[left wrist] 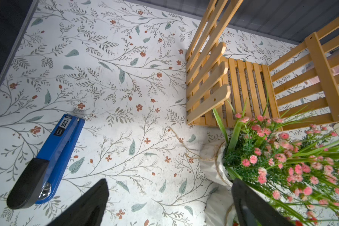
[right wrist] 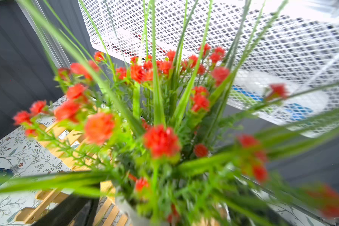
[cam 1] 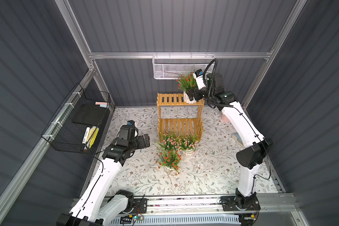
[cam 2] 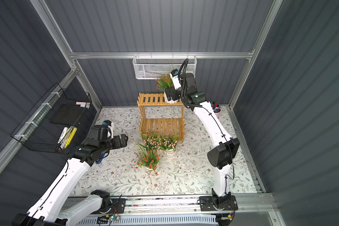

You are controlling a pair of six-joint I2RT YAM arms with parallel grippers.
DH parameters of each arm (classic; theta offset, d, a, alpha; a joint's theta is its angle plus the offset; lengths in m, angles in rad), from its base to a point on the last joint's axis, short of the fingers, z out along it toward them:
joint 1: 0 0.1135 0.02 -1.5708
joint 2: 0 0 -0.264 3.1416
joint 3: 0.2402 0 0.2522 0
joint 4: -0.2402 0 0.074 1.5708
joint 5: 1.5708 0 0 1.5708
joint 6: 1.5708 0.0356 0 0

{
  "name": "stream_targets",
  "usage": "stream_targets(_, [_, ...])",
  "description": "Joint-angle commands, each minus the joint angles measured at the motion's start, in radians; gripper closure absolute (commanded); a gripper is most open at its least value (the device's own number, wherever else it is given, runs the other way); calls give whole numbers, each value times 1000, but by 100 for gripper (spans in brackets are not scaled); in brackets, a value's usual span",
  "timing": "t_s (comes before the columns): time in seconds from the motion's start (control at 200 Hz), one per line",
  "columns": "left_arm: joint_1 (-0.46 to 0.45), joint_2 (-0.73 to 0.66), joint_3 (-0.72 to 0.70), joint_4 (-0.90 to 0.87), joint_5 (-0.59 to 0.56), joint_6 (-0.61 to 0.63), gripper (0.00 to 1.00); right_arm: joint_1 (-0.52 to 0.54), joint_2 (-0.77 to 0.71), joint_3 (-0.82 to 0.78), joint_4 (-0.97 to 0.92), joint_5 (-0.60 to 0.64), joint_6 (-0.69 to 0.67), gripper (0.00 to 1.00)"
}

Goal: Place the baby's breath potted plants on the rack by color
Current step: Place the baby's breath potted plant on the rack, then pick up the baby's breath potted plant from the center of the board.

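- The loose red plant (cam 1: 168,159) stands nearest the front edge of the worktop (cam 1: 125,180), about midway between the side edges. It is upright, and a twine tail trails from its white pot.
- Just behind it, a pink plant (cam 1: 169,139) and its pink twin (cam 1: 188,144) stand side by side with their foliage touching, right in front of the lower tier of the rack (cam 1: 179,125).
- The left pincer (cam 1: 146,141) hovers towards the left edge, near the pink plant but apart from it. Its jaws are spread wide with nothing between them. The left wrist view shows a blue stapler (left wrist: 47,162) lying on the worktop close by.
- The rack stands at the middle of the far edge. Its lower tier is bare.
- At the right end of the upper tier, the right pincer (cam 1: 191,94) is open around the white pot of the first red plant (cam 1: 186,83). I cannot tell whether the pot's base bears on the slats.
- The step in hand looks like setting the first red plant on the upper tier.
- The next move calls for backing off sideways clear of the leaves. The free left end of the tier would take the loose red plant, and the lower tier would take the pinks.
- The white mesh basket (cam 1: 182,66) hangs on the far wall just above the foliage, so any lift should stay low.
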Motion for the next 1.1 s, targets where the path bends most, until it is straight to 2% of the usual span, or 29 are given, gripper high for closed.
stream_targets(0.0, [-3, 28, 67, -58, 21, 42, 1, -4, -69, -74, 47, -14, -7, 1])
stream_targets(0.12, [-3, 59, 93, -115, 37, 48, 1, -1, -198, -250, 118, -24, 2, 1])
stream_targets(0.23, [-3, 46, 37, -113, 45, 28, 1, 11, -334, -451, 170, -48, 9, 1])
stream_targets(0.325, [-7, 45, -6, -120, 76, -14, 0, 52, -462, -638, 192, -8, 4, 1])
stream_targets(0.455, [-56, 3, -92, -112, 76, -84, 1, 103, -627, -861, 214, 14, 46, 1])
stream_targets(0.59, [-213, 9, -87, -149, -49, -142, 1, 139, -732, -1017, 223, 15, 98, 1])
stream_targets(0.68, [-278, 35, -81, -169, -78, -184, 1, 162, -792, -1077, 213, 30, 107, 1])
stream_targets(0.931, [-501, -66, -235, -70, -225, -465, 1, 174, -848, -1148, 222, 14, 112, 1])
stream_targets(1.096, [-698, -20, -278, -25, -357, -569, 1, 174, -845, -1165, 234, -6, 113, 1])
